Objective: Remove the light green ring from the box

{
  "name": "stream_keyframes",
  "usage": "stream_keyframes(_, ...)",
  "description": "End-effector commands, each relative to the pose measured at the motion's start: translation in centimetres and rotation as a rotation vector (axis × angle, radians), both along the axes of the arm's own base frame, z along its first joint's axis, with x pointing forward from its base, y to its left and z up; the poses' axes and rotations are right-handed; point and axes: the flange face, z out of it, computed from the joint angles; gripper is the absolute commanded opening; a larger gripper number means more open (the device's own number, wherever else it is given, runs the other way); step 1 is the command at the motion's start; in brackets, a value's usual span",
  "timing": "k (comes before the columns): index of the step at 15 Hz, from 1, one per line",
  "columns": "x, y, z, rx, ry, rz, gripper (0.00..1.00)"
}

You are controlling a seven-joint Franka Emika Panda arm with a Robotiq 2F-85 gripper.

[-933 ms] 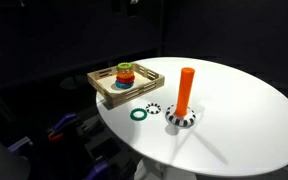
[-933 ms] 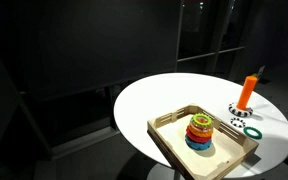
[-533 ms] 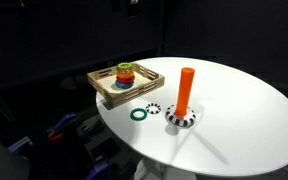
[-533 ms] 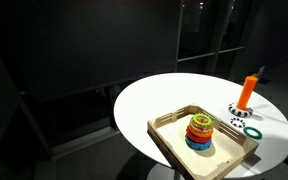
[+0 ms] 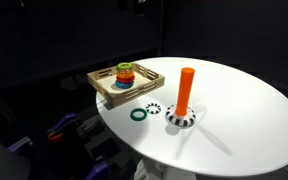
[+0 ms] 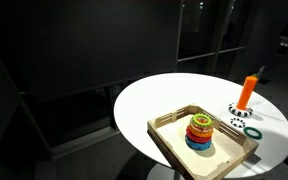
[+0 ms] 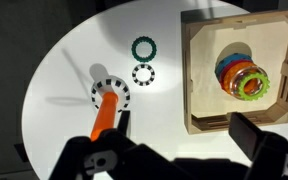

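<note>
The light green ring (image 7: 252, 86) lies on top of a stack of coloured rings inside the box (image 7: 198, 60), a shallow light-wood tray. The ring also shows in both exterior views (image 5: 126, 66) (image 6: 201, 121), as does the box (image 5: 102, 84) (image 6: 167, 137). In the wrist view my gripper (image 7: 184, 150) is open and empty. It hangs high above the table, near the box's edge, with one dark finger at the lower right and the other at the lower left. Only a dark bit of the arm shows at the top edge of an exterior view (image 5: 137, 3).
An orange peg (image 5: 185, 91) stands on a black-and-white striped base (image 5: 181, 120) on the round white table (image 5: 244, 110). A dark green ring (image 5: 138, 114) and a black-and-white striped ring (image 5: 154, 109) lie flat between the peg and the box. The surroundings are dark.
The arm part at the edge of the exterior views has shifted slightly. The rings, box and peg have not moved.
</note>
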Motion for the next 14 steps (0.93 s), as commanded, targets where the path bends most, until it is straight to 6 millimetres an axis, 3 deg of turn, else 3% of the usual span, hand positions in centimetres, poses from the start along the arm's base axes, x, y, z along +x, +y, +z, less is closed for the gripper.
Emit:
stream_keyframes(1,3.2,0.9,0.8,0.024,-0.008,-0.011,1.00)
stream_keyframes(8,8.2,5.6,-0.2,0.114,0.026,0.046,1.00)
stream_keyframes(14,9.5,10.3,-3.9,0.085,0.095,0.118,1.00)
